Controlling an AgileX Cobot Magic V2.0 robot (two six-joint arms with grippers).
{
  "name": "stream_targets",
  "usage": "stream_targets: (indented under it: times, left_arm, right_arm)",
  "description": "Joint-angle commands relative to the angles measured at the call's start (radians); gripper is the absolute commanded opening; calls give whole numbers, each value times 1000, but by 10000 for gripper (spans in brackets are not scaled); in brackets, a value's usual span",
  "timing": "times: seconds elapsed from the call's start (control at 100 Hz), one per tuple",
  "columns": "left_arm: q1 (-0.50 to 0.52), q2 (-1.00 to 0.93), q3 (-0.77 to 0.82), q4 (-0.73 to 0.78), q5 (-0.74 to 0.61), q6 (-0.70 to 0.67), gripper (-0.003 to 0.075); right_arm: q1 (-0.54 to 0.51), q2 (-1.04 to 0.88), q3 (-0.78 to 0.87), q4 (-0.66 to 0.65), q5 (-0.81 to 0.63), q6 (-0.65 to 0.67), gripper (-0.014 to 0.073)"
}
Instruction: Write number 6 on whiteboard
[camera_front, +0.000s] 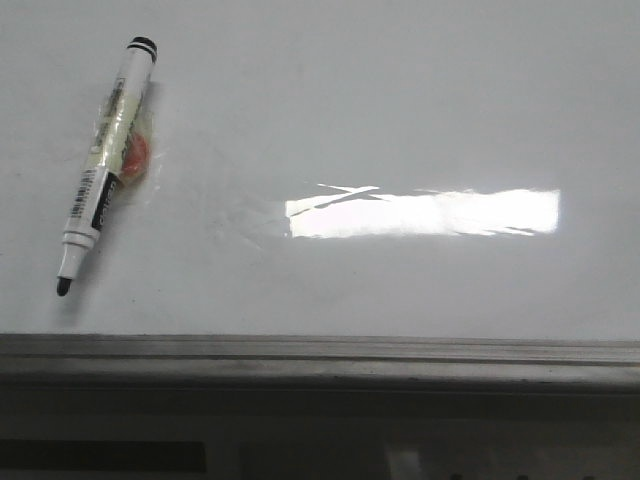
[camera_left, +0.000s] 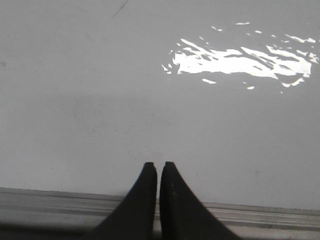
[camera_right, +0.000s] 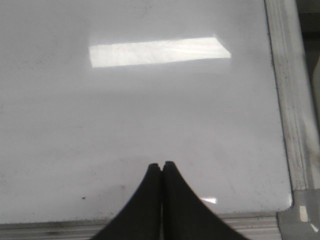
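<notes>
The whiteboard is glossy white with a grey metal rim and fills the front view. No number 6 shows on it in any view. A white marker with a black uncapped tip lies on the board at the left, tip toward the near rim, over a small taped orange patch. My left gripper is shut and empty above the board's near rim. My right gripper is shut and empty near the board's corner. Neither gripper shows in the front view.
A bright rectangular light glare lies on the board right of centre. The grey rim runs along the near edge, with a dark ledge below it. A faint thin stray mark shows far off in the left wrist view.
</notes>
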Motion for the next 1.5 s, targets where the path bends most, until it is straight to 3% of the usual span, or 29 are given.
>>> stream_targets:
  times: [0.0, 1.49]
  left_arm:
    - [0, -29, 24, -4, -54, -9, -20]
    - [0, -29, 24, -4, -84, -9, -20]
  right_arm:
    - [-8, -15, 15, -1, -20, -8, -64]
    - [-8, -15, 15, -1, -38, -8, -64]
